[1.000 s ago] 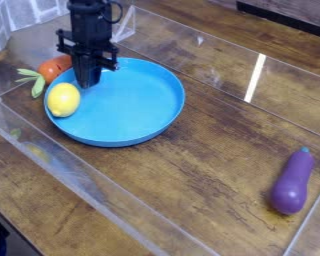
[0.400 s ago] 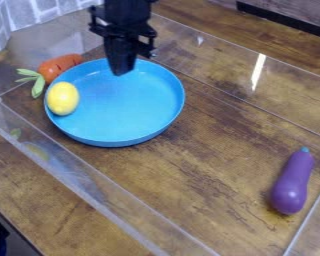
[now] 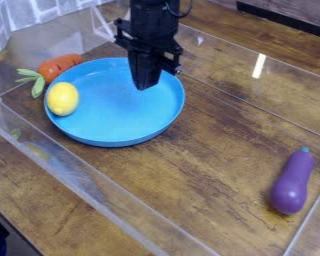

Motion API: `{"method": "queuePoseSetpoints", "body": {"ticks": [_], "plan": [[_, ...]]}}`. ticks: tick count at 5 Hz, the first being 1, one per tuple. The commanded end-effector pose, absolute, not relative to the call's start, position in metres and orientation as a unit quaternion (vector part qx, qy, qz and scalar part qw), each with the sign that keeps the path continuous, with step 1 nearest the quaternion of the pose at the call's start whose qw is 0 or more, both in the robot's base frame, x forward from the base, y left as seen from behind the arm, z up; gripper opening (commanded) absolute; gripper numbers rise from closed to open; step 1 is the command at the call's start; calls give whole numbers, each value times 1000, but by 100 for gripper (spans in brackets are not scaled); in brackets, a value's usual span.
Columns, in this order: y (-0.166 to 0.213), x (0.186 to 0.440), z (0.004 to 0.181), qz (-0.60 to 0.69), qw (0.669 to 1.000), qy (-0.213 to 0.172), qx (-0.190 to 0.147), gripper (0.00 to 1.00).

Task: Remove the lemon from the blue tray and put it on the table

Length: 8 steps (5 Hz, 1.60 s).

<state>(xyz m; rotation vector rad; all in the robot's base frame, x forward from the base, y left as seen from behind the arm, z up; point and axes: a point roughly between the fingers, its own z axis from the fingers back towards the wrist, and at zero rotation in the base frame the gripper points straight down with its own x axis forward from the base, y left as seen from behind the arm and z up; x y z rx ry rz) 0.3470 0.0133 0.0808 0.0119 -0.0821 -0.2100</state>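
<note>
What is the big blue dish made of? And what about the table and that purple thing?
The blue tray looks like plastic: one even bright colour, smooth, with a molded rim. The table looks like dark wooden planks with visible grain, and its glossy coat mirrors the light. The purple eggplant is smooth and slightly shiny; real or toy, I cannot tell.

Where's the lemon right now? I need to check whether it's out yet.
In the camera view the lemon sits inside the blue tray at its left edge, just below the carrot.
</note>
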Motion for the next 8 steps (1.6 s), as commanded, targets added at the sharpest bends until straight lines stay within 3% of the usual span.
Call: {"method": "queuePoseSetpoints", "body": {"ticks": [1,4,6,8], "plan": [[0,347,84,-121,991,-61,5,0],[-46,348,69,-150,988,-41,-2,0],[-46,326,37,-197,980,-14,-12,0],[-54,332,29,-187,982,0,-21,0]]}}
